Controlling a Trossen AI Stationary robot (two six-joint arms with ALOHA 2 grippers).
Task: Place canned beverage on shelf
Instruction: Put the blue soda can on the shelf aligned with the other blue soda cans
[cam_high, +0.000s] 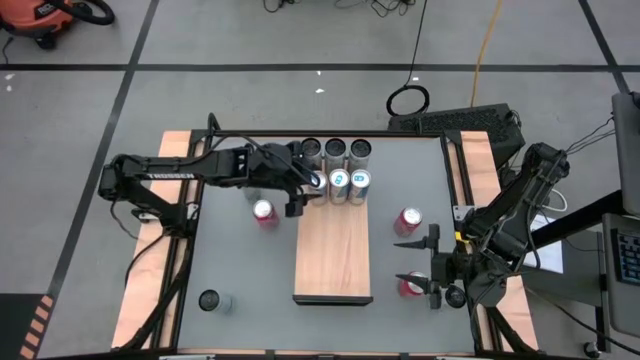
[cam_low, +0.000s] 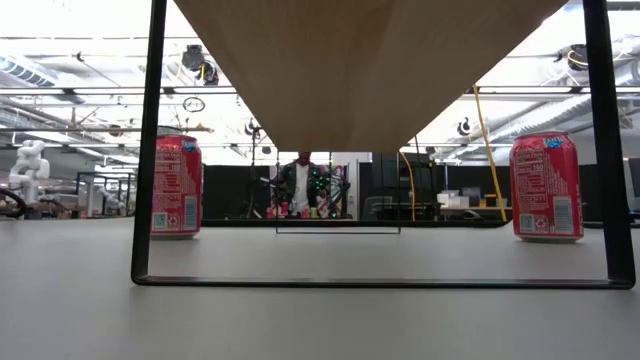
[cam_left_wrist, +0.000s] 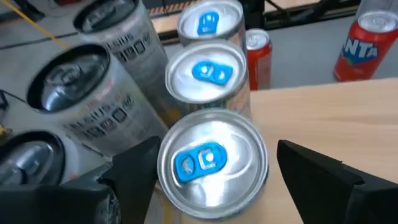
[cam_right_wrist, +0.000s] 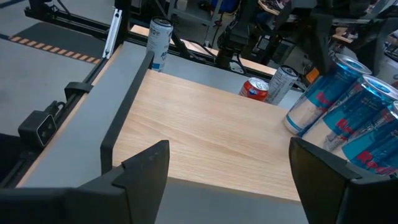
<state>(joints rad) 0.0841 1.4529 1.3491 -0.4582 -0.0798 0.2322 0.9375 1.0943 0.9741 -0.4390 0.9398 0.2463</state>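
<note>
High view first: the shelf (cam_high: 333, 255) lies in the middle of the grey table (cam_high: 240, 270), its long side running from 12 to 6 o'clock. Three slim blue-tabbed cans stand in a row along its 12 o'clock end. The left wrist view shows them lined up, and the nearest one, the blue-tabbed can (cam_left_wrist: 211, 163), sits between the spread fingers of the left gripper (cam_high: 300, 190). Whether the pads touch its sides cannot be told; the fingers look parted, not clenched. That can stands at the 9 o'clock corner of the row, at or just over the board's edge.

So six cans appear placed, or the sixth is just being set down. Most of the board, from its middle to 6 o'clock, is bare.

On the board at 12 o'clock, behind the blue-tabbed row, stand three dark-topped cans (cam_high: 334, 149). Plenty is left. A red can (cam_high: 265, 212) stands at 9 o'clock of the board, two more red cans (cam_high: 409, 221) stand at 3 o'clock, and one lone can (cam_high: 209, 300) sits near 7 o'clock.

At 4 o'clock of the board the right gripper (cam_high: 432, 263) waits, fingers wide apart and holding nothing, facing the board.
</note>
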